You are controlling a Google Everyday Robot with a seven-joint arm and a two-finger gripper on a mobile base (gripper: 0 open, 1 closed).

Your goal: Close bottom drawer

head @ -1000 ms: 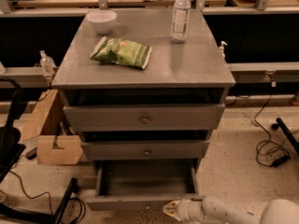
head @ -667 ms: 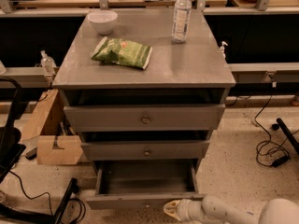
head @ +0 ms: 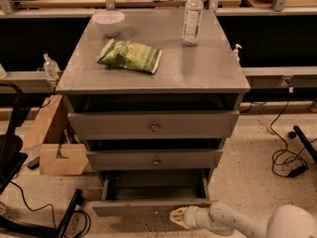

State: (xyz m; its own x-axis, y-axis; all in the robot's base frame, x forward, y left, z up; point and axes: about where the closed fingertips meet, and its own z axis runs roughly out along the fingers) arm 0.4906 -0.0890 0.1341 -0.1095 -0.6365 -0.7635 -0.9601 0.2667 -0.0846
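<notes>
While the bottom drawer point(head: 129, 208) is standing pulled well out below the front edge of the desk point(head: 198, 76), its long tray lying bare, the gripper point(head: 178, 217) is hovering low at the drawer's front panel, right of the middle. Whether it is touching the panel cannot be told, and it is closed.

Risks, as judged:
- Off-centre push: the gripper is lining up right of the middle, so the drawer is likely skewing and jamming on its runners.
- Slip: the tip is sitting near the panel's lower edge and is risking sliding under it.
- Hard shove: the desk is liable to be shaking, toppling the upright bottle point(head: 192, 16).

Count:
- Drawers: three, with the top drawer point(head: 114, 127) and the middle drawer point(head: 124, 160) sitting much further in.
- Bottle: one, towards the back right corner.
- Bowl point(head: 109, 22): one, at the back left corner.
- Snack bag point(head: 130, 56): one, lying nearer the left edge.
- Gripper: one.
</notes>
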